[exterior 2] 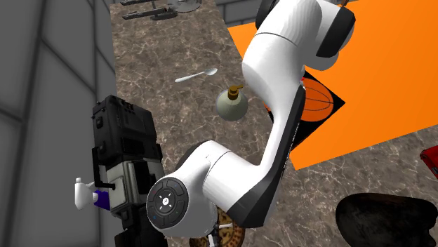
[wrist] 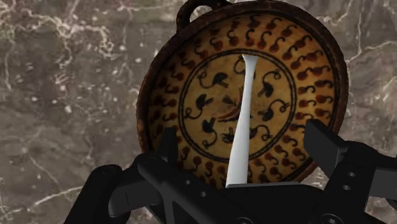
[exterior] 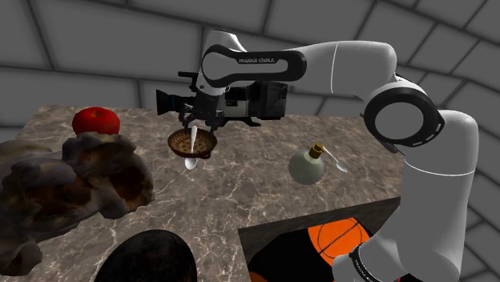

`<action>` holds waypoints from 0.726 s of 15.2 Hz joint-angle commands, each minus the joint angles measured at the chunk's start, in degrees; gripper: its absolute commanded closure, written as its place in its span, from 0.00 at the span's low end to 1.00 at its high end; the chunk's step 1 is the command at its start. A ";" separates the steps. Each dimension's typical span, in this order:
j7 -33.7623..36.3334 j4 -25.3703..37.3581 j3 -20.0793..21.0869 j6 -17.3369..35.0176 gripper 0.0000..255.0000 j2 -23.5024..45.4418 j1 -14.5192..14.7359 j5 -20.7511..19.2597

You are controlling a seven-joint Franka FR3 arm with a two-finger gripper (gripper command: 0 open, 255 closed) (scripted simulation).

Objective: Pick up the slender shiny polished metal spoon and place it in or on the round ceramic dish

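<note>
Claw (wrist: 242, 132) is hanging open just above the round patterned dish (wrist: 191, 89), its fingers (wrist: 324, 143) standing clear of the pale spoon (wrist: 243, 95) lying across that dish. The dish is sitting on a brown marbled surface (exterior: 240, 200), with grey block walls (exterior: 80, 48) enclosing the room.

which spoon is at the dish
The spoon under the tool, over the patterned dish; the other spoon lies beside the flask.
</note>
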 commanded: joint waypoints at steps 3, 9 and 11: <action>0.09 4.51 -0.18 -5.71 0.00 -1.11 -0.68 -0.09; 0.09 4.51 -0.18 -5.71 0.00 -1.11 -0.68 -0.09; 0.09 4.51 -0.18 -5.71 0.00 -1.11 -0.68 -0.09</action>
